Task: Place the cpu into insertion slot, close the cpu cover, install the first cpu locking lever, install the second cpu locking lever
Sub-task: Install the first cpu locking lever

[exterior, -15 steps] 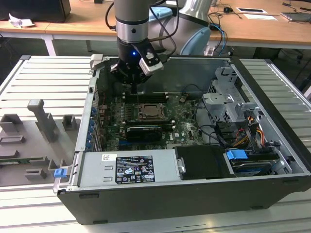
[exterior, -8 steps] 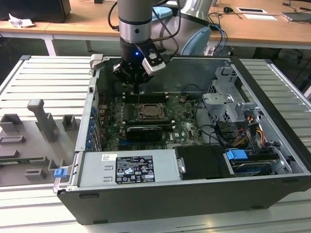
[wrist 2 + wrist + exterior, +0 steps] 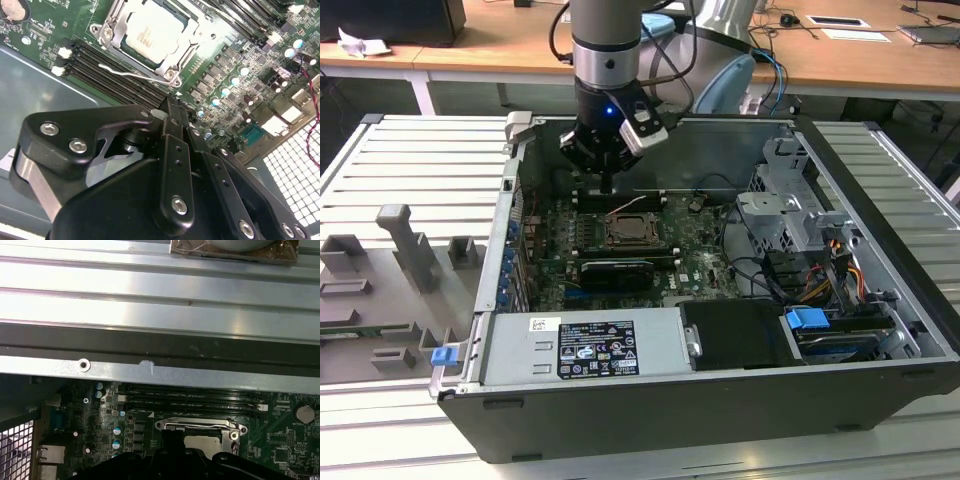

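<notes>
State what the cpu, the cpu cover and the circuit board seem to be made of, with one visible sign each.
The cpu: pale metal top, matte, soft even sheen. The cpu cover: probably stamped steel, silver-grey, glinting edges. The circuit board: likely lacquered laminate, glossy green with fine traces.

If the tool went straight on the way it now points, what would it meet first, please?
Most likely the memory slots beside the insertion slot, perhaps the wire lever lying over them; the tool hangs above that edge, but depth is unclear.
</notes>
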Motion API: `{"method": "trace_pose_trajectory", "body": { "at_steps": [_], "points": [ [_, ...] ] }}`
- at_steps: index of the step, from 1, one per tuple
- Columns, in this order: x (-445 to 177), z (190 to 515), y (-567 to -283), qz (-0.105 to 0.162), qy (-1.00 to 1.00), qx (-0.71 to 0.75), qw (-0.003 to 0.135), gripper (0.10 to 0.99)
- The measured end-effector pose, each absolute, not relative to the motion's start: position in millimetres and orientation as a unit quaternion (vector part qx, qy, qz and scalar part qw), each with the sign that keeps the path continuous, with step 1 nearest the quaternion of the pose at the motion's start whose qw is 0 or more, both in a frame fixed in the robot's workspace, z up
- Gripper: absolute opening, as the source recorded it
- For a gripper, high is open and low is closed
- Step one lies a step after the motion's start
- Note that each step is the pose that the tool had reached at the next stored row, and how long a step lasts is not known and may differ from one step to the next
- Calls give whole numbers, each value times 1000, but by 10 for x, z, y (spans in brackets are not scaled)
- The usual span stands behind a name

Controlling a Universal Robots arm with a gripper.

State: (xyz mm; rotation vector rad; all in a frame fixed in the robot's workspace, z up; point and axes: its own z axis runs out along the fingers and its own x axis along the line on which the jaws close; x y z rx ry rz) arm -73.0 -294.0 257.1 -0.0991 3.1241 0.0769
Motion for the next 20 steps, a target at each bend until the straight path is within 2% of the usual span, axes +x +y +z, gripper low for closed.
{"method": "trace_pose_trajectory", "body": {
  "at_steps": [3,6,20],
  "points": [
    [-686,2567,-2941,25,999,-32,7,106],
    [-659,2555,-2941,64,997,-28,9,106],
    [-617,2453,-2943,66,997,-26,9,106]
  ]
}}
